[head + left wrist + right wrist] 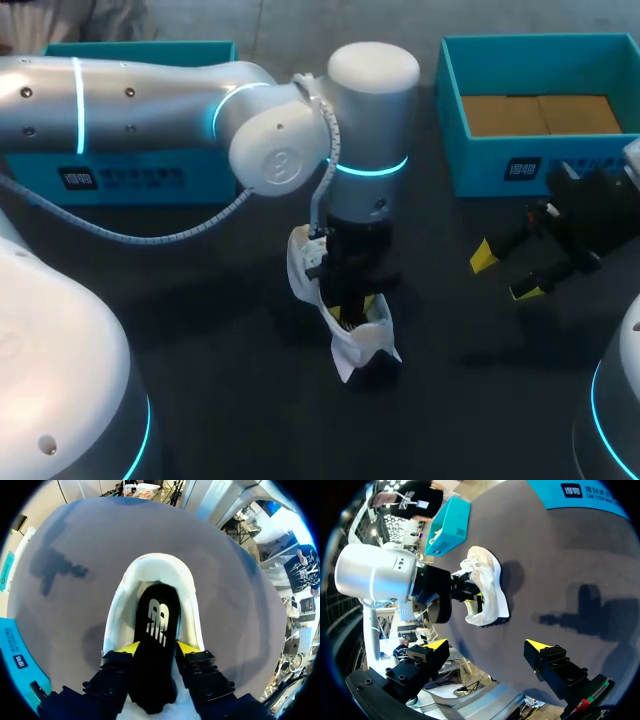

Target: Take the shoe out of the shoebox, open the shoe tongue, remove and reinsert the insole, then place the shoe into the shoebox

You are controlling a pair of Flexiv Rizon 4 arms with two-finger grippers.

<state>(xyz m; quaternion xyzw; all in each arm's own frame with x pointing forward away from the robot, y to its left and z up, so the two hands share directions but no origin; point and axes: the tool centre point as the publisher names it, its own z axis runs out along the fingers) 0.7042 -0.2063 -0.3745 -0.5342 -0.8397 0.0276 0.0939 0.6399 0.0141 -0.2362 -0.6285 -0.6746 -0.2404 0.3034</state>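
My left arm comes in from the upper left of the head view and ends at mid-frame, where the left gripper (352,300) points down into the white shoe (350,345). The shoe stands on the dark table (200,330), just below centre, outside both boxes.

In the left wrist view the left gripper (157,647) is clenched on the black insole (156,625), with one yellow tip against each long edge. The insole lies along the inside of the shoe (115,615), and its far end reaches toward the rounded white end ahead of the fingers.

My right gripper (505,272) sits at the right of the head view, well apart from the shoe. In its own wrist view the right gripper (486,645) is spread wide with nothing between the tips; the shoe (487,587) lies ahead of it, with my left gripper inside.

The teal shoebox (480,160) is at upper right, its brown floor bare. A second teal box (180,180) is at upper left, partly behind my left arm.
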